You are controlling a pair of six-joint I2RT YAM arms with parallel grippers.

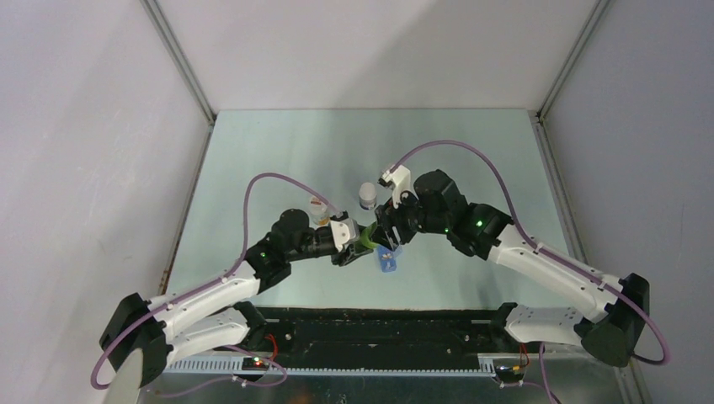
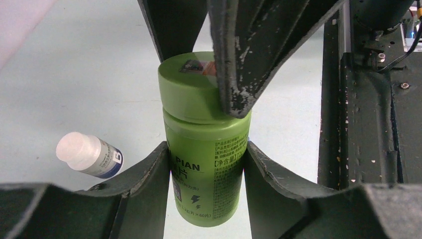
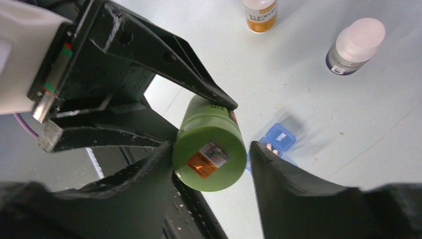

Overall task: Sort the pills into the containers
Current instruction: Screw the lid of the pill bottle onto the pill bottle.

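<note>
My left gripper (image 2: 206, 148) is shut on the body of a green round bottle (image 2: 206, 164) and holds it above the table, where the two arms meet (image 1: 368, 239). My right gripper (image 3: 210, 149) straddles the bottle's green cap (image 3: 209, 157). Its left finger touches the cap and a narrow gap shows at the right finger. The translucent blue pill box (image 3: 279, 138) lies on the table just below the bottle (image 1: 389, 263). Two tiny pale pills (image 3: 271, 147) show in one of its compartments. The right finger hides the remainder of the box.
A white-capped bottle with a blue label (image 3: 356, 46) lies beyond the grippers (image 1: 367, 195) and also shows in the left wrist view (image 2: 87, 155). A white bottle with an orange label (image 3: 260, 12) stands to its left (image 1: 318, 206). The black base rail (image 2: 368, 124) runs along the near edge.
</note>
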